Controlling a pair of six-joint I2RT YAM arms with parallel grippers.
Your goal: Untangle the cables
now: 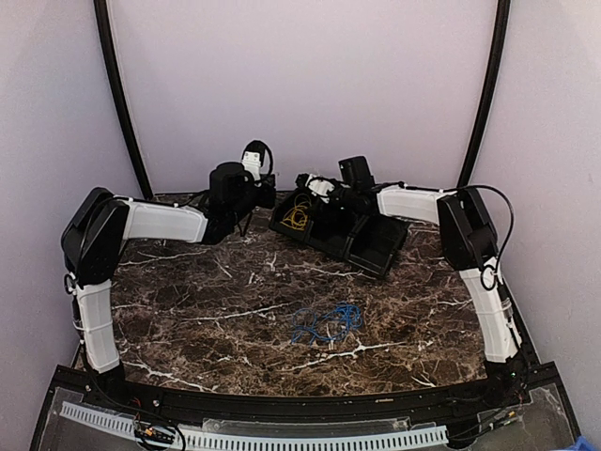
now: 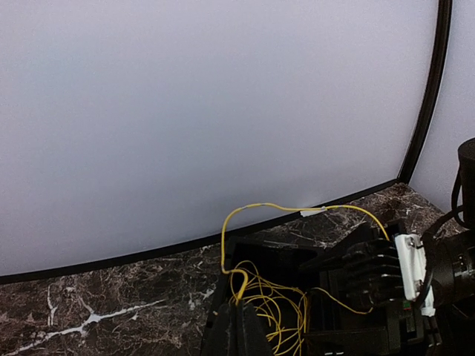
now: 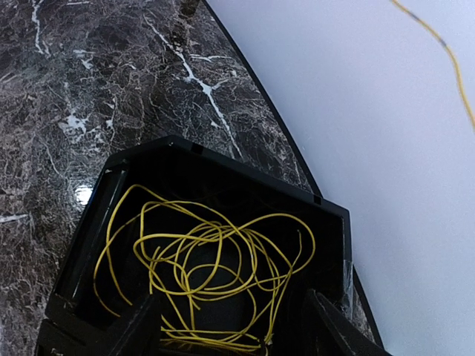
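Yellow cable (image 3: 215, 259) coiled in the black tray (image 3: 223, 159) by the back wall (image 1: 300, 85); blue cable (image 1: 326, 321) on open tabletop (image 1: 188, 310). Left gripper (image 2: 239, 315) pinches a yellow strand; right gripper (image 3: 231, 308) released.

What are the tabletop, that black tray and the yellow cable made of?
The tabletop looks like dark brown stone or marble-look laminate, glossy: white veins and a glare spot show. The black tray is probably moulded plastic, with thin, faintly shiny walls. The yellow cable is likely plastic-sheathed wire; it holds springy loops.
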